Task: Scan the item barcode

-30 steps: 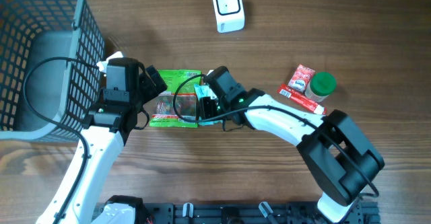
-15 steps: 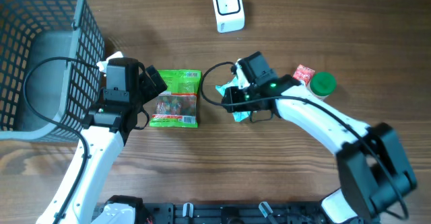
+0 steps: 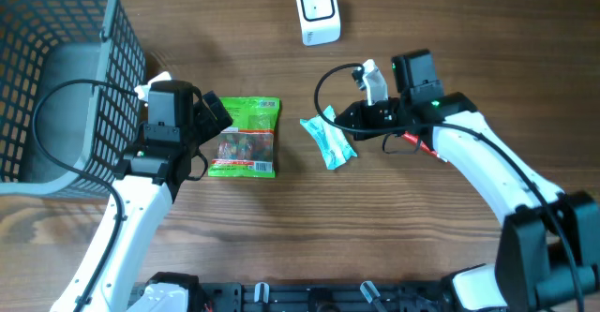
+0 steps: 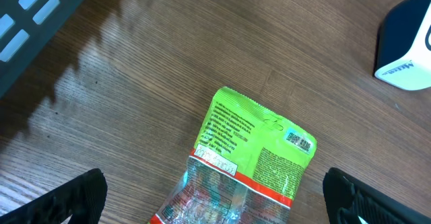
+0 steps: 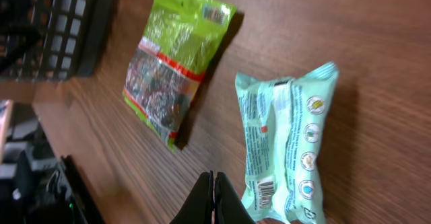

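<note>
A mint-green pack (image 3: 328,141) lies flat on the table, its barcode (image 5: 264,187) facing up at the near end. My right gripper (image 3: 344,117) is shut and empty just beside that pack, its closed fingertips (image 5: 213,198) left of the barcode end. A green snack packet (image 3: 244,136) lies to the left, with a barcode on its far corner (image 4: 299,140). My left gripper (image 3: 208,136) stands open over the packet's near end, one finger (image 4: 74,197) on each side and not touching it. The white scanner (image 3: 317,10) stands at the back.
A grey wire basket (image 3: 56,78) fills the left side of the table, close behind my left arm. A red packet (image 3: 424,144) peeks out from under my right arm. The scanner (image 4: 407,46) shows at the right edge of the left wrist view.
My right arm has swung right, away from the green packet, bringing the mint pack with it. The pack now lies loose on the table and the right jaws have shut empty. Left arm unmoved.
</note>
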`<state>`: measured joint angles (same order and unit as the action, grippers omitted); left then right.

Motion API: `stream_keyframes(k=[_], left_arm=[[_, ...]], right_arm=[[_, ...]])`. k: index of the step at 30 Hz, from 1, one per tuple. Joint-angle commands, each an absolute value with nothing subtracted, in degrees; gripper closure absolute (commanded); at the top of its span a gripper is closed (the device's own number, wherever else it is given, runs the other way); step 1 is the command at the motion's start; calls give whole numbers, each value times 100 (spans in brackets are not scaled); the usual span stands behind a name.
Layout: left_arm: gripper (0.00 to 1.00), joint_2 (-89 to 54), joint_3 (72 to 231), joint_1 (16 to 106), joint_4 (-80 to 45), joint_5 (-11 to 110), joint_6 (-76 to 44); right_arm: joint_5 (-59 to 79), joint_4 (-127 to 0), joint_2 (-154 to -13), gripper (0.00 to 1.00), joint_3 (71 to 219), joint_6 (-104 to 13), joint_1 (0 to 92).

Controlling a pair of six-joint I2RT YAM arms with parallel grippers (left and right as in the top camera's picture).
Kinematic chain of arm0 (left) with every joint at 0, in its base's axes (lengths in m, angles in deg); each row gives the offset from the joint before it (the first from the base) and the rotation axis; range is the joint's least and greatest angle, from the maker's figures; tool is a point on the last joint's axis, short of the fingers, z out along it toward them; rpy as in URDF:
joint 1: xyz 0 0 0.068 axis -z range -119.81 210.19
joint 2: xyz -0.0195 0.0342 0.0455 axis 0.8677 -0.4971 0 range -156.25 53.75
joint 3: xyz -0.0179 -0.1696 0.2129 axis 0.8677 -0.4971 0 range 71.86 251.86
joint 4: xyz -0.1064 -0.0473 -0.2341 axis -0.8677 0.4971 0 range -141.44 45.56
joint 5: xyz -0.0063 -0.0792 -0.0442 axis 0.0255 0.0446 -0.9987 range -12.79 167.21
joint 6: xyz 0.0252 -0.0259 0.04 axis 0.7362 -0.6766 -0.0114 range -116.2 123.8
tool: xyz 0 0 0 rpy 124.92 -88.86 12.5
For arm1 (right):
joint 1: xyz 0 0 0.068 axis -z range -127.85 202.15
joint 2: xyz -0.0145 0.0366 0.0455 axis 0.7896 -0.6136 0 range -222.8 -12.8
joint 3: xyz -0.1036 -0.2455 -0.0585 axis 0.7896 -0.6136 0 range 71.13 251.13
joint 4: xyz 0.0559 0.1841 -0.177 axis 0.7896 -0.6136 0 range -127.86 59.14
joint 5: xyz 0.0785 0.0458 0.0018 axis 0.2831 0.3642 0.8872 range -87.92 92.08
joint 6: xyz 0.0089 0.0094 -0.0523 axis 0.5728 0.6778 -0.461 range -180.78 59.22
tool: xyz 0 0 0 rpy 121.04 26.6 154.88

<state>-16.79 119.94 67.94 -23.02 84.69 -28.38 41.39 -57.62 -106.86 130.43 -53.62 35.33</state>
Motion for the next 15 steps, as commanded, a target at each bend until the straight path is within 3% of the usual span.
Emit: stream_keyframes(k=[1,5,8,12,15], left_arm=[[0,-1653,12035,6763,-2313,8522,-2770],[0,-1653,12035,6763,-2313,8524,-2770],[0,-1653,12035,6763,-2315,8522,-2772],[0,-1653,12035,6763,-2313,8522,-2770],[0,-1653,12035,6763,-2313,8522,-2770]], right_arm=[[4609,-5800,-11313,96,12971,-5307,3507],[4478,-5907,-11927,96,12969,-4247,3240],[3129,-5845,-12196,96,12965,-3607,2650],[3125,-5174,-12316,96,12967,-2956,1977],[3816,-4742,-12213,95,13059,-3292,1920]])
